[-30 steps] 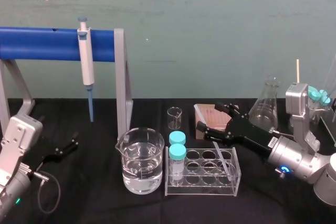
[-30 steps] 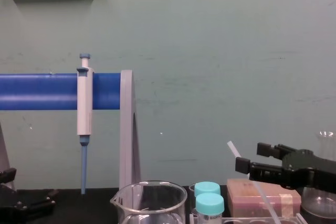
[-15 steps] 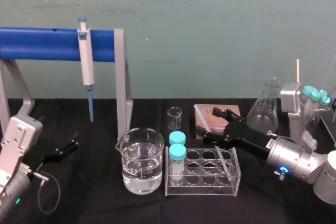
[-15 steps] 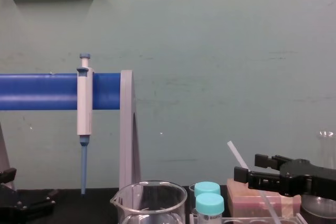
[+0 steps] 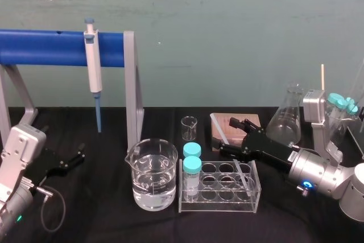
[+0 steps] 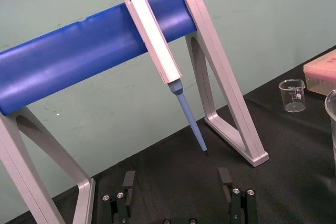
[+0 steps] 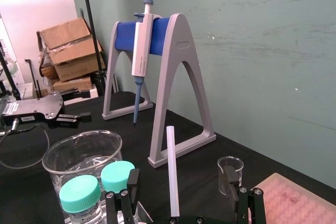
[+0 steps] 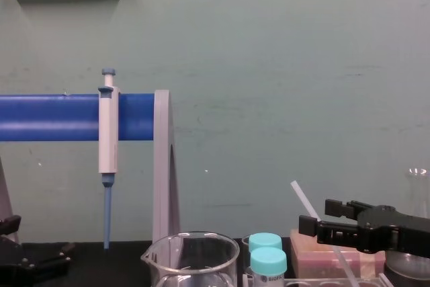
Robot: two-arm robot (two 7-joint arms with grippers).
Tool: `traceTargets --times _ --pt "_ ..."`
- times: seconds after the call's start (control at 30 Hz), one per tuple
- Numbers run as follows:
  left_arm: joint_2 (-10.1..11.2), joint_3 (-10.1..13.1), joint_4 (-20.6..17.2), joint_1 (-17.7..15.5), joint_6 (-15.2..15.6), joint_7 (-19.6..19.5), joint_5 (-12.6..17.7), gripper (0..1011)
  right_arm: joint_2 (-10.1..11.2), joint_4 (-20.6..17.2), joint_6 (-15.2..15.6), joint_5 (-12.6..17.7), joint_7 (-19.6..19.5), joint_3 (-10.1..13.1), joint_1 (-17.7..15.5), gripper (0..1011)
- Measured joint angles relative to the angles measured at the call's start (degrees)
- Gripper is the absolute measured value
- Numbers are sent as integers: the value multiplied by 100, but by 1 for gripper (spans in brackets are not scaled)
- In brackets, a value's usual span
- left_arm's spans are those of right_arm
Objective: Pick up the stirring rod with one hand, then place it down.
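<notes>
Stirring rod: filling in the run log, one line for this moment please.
stirring rod leaning in rack | right gripper open around it, not yet closed | left gripper open, parked left

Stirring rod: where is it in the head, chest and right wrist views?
Head view: the stirring rod slants from the rack up across the pink box, inside the open right claw.
Chest view: lower right, sticking up-left past the claw.
Right wrist view: upright, centre.
Shared landmark: the teal-capped tubes beside it.
</notes>
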Motion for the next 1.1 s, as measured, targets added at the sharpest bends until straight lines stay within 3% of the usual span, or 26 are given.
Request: traceTargets --times 0.23,0.4,0.9,1.1 --pt "0 0 0 0 0 0 0 1000 2 -4 -3 -4 -1 3 -3 995" --pt "0 0 0 0 0 0 0 1000 2 -7 -5 -6 -3 5 -5 909" --pt "0 0 0 0 0 0 0 1000 2 -11 -13 -12 -13 5 -9 481" --pt "0 0 0 0 0 0 0 1000 2 -11 -13 -12 -15 5 -9 255"
